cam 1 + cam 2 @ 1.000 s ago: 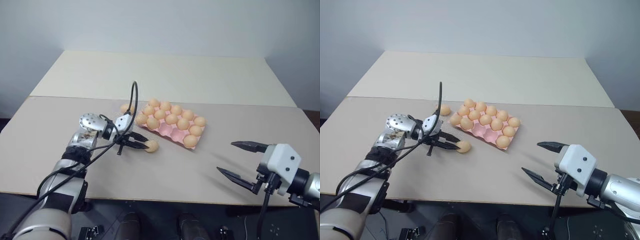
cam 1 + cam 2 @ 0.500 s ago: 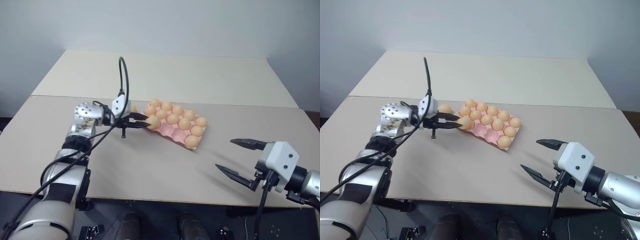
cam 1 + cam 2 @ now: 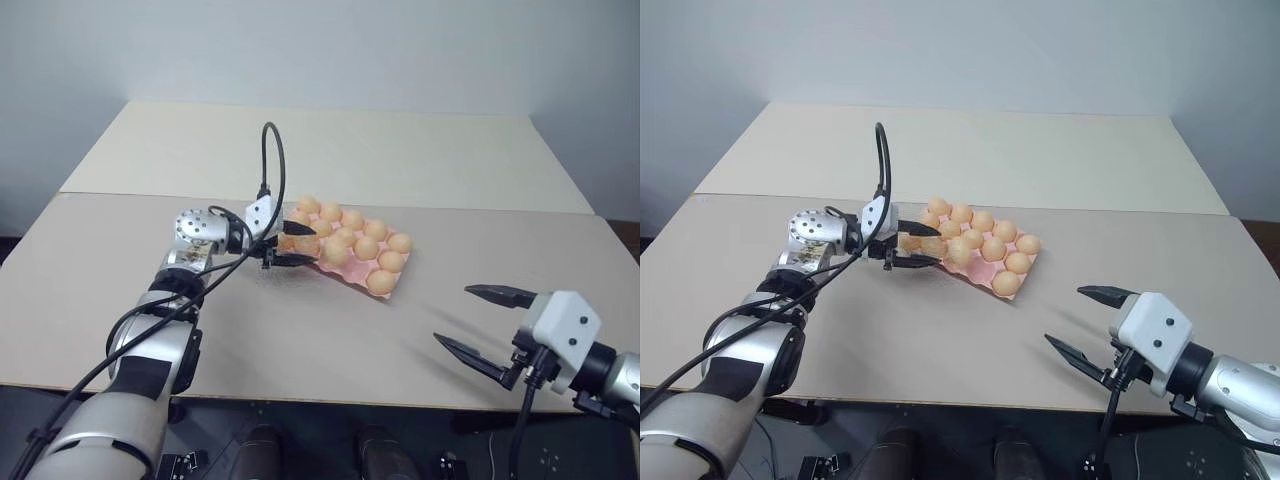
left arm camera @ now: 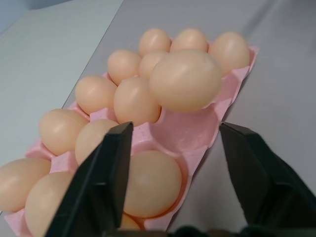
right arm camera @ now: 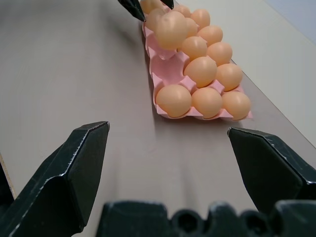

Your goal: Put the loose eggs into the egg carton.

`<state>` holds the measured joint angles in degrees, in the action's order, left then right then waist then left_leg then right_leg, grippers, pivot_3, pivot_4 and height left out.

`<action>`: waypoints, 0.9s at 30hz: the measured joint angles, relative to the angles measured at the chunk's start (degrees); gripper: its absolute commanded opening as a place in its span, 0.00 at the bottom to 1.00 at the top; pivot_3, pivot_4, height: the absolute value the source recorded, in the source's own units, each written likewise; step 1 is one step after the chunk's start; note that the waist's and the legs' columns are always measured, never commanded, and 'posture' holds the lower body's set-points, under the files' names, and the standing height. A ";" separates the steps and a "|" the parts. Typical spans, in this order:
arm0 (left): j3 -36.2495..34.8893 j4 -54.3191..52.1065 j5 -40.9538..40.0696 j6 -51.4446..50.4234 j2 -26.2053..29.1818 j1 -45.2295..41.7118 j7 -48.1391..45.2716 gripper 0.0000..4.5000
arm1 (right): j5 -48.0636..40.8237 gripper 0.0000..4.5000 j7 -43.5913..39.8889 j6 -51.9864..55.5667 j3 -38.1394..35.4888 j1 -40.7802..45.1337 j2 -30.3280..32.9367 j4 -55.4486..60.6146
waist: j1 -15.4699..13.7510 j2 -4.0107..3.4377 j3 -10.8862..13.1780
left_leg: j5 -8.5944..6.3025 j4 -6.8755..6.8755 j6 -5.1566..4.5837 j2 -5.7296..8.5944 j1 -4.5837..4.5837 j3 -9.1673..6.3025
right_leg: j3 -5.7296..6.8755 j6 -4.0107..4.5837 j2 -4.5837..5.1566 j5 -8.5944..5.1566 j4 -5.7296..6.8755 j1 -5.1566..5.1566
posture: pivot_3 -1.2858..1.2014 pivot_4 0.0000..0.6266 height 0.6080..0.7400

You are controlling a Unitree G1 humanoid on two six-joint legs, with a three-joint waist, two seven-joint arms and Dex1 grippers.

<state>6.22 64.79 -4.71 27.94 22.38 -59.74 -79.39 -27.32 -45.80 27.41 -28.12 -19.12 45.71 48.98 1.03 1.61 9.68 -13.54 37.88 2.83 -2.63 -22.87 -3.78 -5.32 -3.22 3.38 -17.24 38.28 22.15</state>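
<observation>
One pale orange-tan egg [image 4: 185,80] hangs above the pink moulded egg carton [image 4: 185,132]; my left gripper [image 4: 174,163] is released, my right gripper [image 5: 173,170] spread.

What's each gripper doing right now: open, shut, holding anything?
Left gripper: open at the egg carton, holding nothing; an egg is just beyond its fingertips.
Right gripper: open, empty, apart from the carton.
</observation>
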 measured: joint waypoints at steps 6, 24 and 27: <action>-0.86 0.11 0.09 0.59 -0.08 0.00 -0.25 1.00 | 0.11 1.00 0.20 0.00 0.00 0.17 -0.01 -0.01 | 0.04 0.00 0.00 | 0.00 0.00 0.00 0.00 0.01 0.00 | 0.00 0.00 0.00 0.00 0.00 0.00 | 0.52 0.24 1.00; -8.69 -2.94 -3.12 -4.39 19.95 1.76 -5.68 1.00 | -0.53 1.00 -2.36 -1.31 -0.17 3.53 1.65 -1.61 | 1.29 -0.01 0.00 | 0.00 0.00 0.00 -0.04 0.06 -0.04 | 0.03 0.00 -0.02 -0.01 0.12 0.01 | 0.52 0.24 1.00; -9.14 -3.08 -2.40 -4.42 21.68 3.30 -3.13 1.00 | -1.00 1.00 -2.82 -1.31 0.41 5.64 2.37 -2.78 | 1.03 -0.01 0.00 | 0.00 0.00 0.00 -0.05 0.03 -0.07 | 0.09 0.00 0.00 -0.01 0.14 0.01 | 0.52 0.24 1.00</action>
<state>-2.91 61.71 -7.11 23.52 44.06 -56.45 -82.52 -28.32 -48.63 26.10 -27.71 -13.48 48.09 46.20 2.06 1.60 9.68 -13.54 37.88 2.83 -2.68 -22.84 -3.85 -5.22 -3.23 3.37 -17.25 38.42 22.16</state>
